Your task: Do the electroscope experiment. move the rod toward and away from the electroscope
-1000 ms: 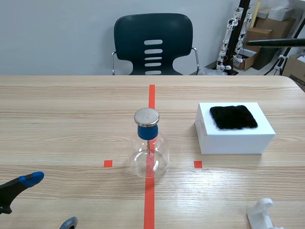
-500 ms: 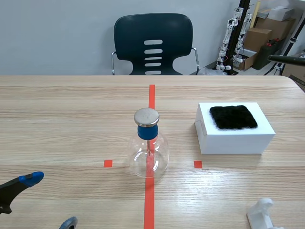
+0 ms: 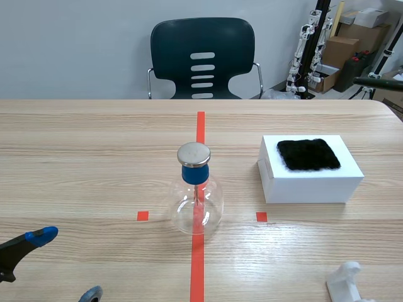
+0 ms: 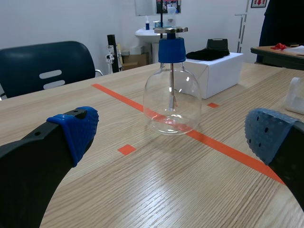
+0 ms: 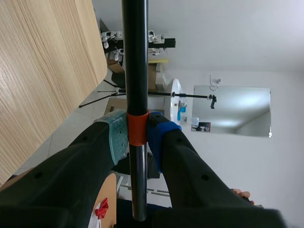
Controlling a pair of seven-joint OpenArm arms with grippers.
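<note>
The electroscope (image 3: 196, 198), a clear glass flask with a blue stopper and a flat metal disc (image 3: 193, 153) on top, stands on the red centre tape. In the left wrist view the electroscope (image 4: 172, 90) stands ahead of my left gripper (image 4: 172, 129), which is open and empty. In the scene view the left gripper (image 3: 66, 264) rests low at the near left corner. My right gripper (image 5: 137, 132) is shut on a black rod (image 5: 135, 61) at its orange band. Only the rod's dark end (image 3: 378, 80) shows at the far right edge, well away from the flask.
A white box (image 3: 312, 179) topped with a black fur cloth (image 3: 308, 154) stands right of the flask. A white plastic stand (image 3: 346, 282) sits at the near right. A dark chair (image 3: 203, 60) is behind the table's far edge, with cartons and gear at the back right.
The rod has drawn back to the right and dropped lower, away from the electroscope, so less of it shows. The left arm and the flask have not moved.
</note>
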